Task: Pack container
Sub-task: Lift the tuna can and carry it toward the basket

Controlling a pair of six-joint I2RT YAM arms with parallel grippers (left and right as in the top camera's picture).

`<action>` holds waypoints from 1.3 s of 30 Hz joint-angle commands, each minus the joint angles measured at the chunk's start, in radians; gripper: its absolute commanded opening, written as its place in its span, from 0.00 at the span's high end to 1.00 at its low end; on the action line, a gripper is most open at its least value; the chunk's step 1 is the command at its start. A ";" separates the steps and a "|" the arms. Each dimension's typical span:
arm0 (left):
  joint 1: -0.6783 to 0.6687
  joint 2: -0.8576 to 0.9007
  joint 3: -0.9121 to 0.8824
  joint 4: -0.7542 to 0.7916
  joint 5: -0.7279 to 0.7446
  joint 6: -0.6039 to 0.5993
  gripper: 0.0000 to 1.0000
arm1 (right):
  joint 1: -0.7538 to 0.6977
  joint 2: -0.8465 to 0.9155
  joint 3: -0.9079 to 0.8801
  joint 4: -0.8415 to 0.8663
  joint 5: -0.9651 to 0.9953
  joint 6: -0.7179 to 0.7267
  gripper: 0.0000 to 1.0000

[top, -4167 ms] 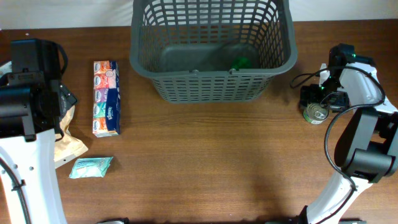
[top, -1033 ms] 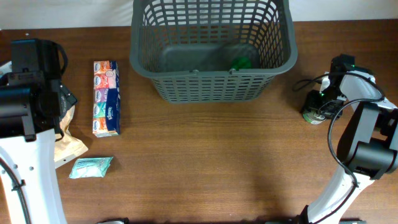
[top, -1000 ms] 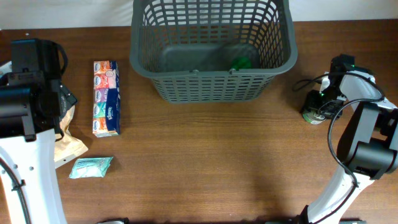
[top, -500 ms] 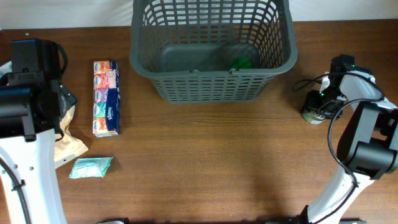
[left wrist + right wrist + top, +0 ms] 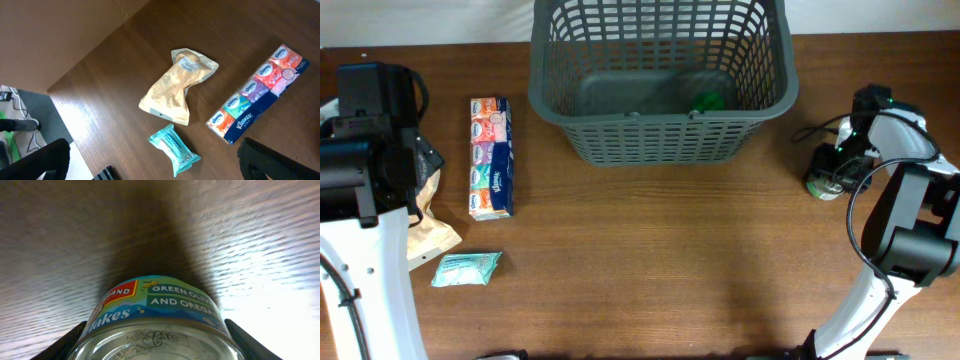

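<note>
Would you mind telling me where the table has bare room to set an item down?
The broad wooden stretch in front of the container, between the tissue pack and the tin can, is bare. The left side is crowded: tissue pack, tan pouch and teal packet lie close together.

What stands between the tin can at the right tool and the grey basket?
Only the arm's own black cable loops between the tin can and the container; the table there is otherwise bare. The can must probably go over the slotted wall.
</note>
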 commanded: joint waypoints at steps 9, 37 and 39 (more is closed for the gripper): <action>0.004 0.003 -0.002 -0.001 0.003 -0.010 0.00 | -0.005 -0.031 0.405 -0.193 0.072 0.054 0.96; 0.004 0.003 -0.002 -0.001 0.003 -0.010 0.00 | 0.131 -0.080 1.366 -0.563 -0.131 0.145 0.96; 0.004 0.003 -0.002 -0.001 0.003 -0.010 0.00 | 0.179 -0.081 1.378 -0.530 -0.140 0.148 0.96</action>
